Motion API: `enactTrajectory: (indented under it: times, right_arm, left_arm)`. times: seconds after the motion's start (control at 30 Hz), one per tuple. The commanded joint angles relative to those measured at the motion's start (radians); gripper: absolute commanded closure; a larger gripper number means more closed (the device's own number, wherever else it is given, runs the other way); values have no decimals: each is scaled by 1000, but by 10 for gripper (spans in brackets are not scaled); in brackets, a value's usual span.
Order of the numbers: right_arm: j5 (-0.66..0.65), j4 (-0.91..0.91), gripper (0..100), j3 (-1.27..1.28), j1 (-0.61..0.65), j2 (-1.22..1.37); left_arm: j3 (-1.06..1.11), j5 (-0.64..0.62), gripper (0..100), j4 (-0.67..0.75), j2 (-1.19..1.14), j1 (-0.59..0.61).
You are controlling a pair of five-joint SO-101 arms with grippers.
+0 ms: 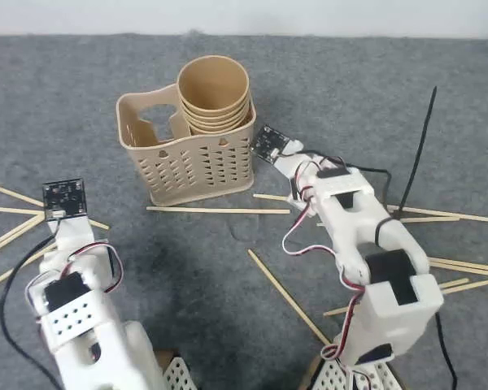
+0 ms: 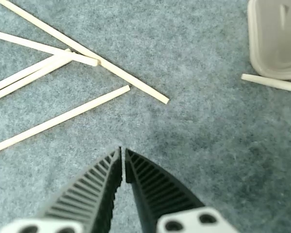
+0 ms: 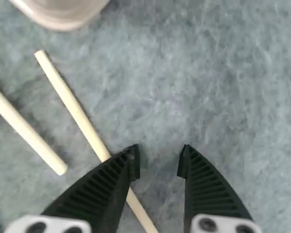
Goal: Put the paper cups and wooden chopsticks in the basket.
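Note:
A stack of paper cups (image 1: 214,93) stands inside the beige basket (image 1: 187,162). Wooden chopsticks lie scattered on the grey carpet: one long chopstick (image 1: 220,210) in front of the basket, a diagonal one (image 1: 286,295), and a cluster (image 1: 12,231) at the left. My left gripper (image 2: 122,152) is shut on nothing, low over the carpet beside several chopsticks (image 2: 82,51). My right gripper (image 3: 159,159) is open near the basket's front right corner. A chopstick (image 3: 72,104) runs under one of its fingers (image 3: 128,162), and another chopstick (image 3: 24,128) lies beside it.
More chopsticks (image 1: 447,215) lie to the right of the right arm (image 1: 366,236). A black cable (image 1: 419,154) rises behind it. The left arm (image 1: 73,284) stands at the lower left. The basket's corner (image 2: 276,39) and a chopstick end (image 2: 271,82) lie ahead of the left gripper.

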State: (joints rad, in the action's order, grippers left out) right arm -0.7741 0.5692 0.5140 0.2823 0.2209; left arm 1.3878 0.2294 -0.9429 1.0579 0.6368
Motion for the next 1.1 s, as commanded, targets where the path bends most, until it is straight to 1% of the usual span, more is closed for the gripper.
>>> enactTrajectory:
  times: [0.0,0.1,0.27,0.37,0.43,0.53,0.77,0.87,1.07]
  right_arm:
    - [-8,65,830,-38,27,-2]
    - [-8,117,829,-64,28,-31]
    - [-6,255,827,-78,38,-171]
    - [-6,348,826,-75,85,-239]
    - [-6,375,826,-61,110,-254]
    - [-9,360,826,-54,124,-245]
    - [-12,203,828,-61,81,-84]
    - [-12,208,828,-61,87,-27]
    - [-14,186,830,-61,84,-8]
  left_arm:
    - [-5,6,987,28,18,-8]
    - [-5,6,987,28,18,-8]
    - [-5,6,987,28,18,-8]
    - [-5,6,987,28,18,-8]
    - [-5,6,987,28,18,-8]
    - [-5,6,987,28,18,-8]
    - [-5,6,987,28,18,-8]
    - [-5,6,987,28,18,-8]
    - [-5,6,987,28,18,-8]
